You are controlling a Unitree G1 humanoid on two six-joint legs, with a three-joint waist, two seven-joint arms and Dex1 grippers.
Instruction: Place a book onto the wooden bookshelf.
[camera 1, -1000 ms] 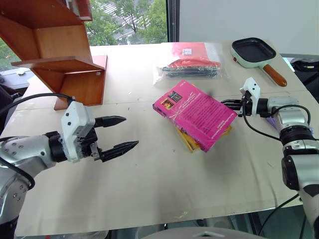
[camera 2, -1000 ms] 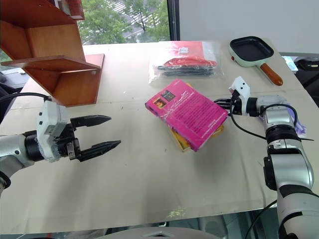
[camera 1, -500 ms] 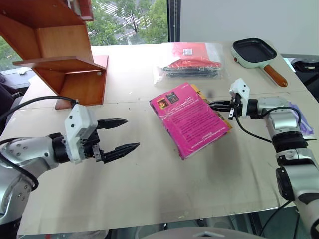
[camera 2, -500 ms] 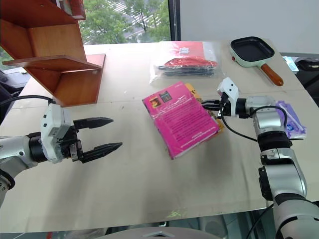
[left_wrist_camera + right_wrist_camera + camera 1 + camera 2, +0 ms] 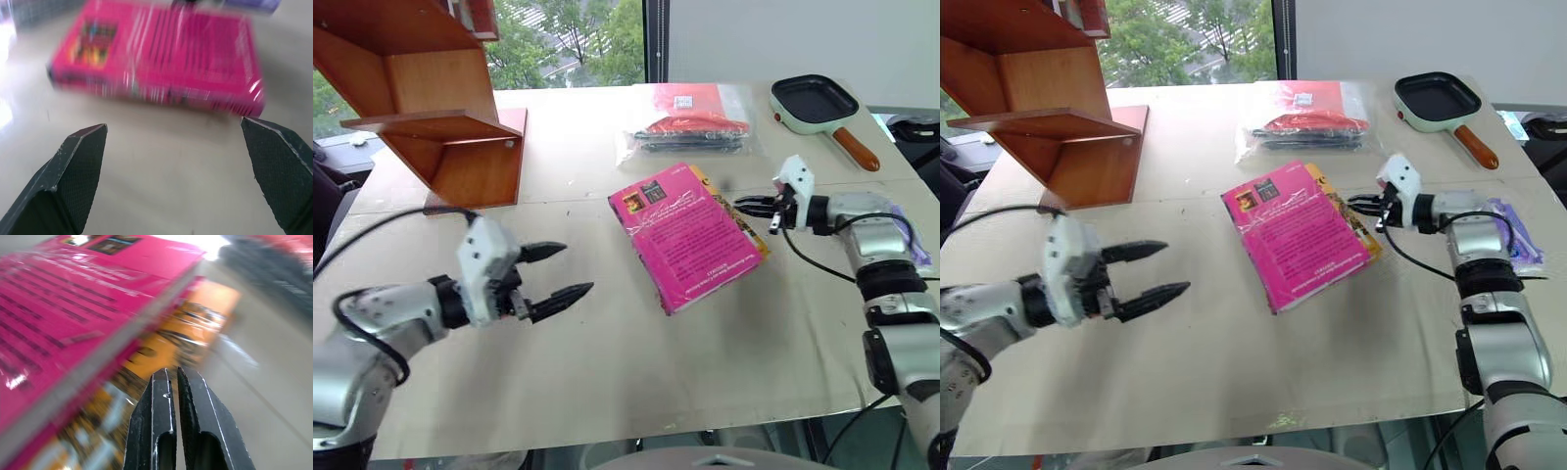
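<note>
Left tool (image 5: 560, 273): jaws wide apart, empty.
Right tool (image 5: 742, 205): fingers pressed together, empty, at pink book's (image 5: 685, 236) 3 o'clock.

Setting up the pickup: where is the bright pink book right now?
In the left eye view, the thick magenta-pink paperback lies mid-table atop a yellow book, right of the reddish-brown wooden bookshelf.
</note>
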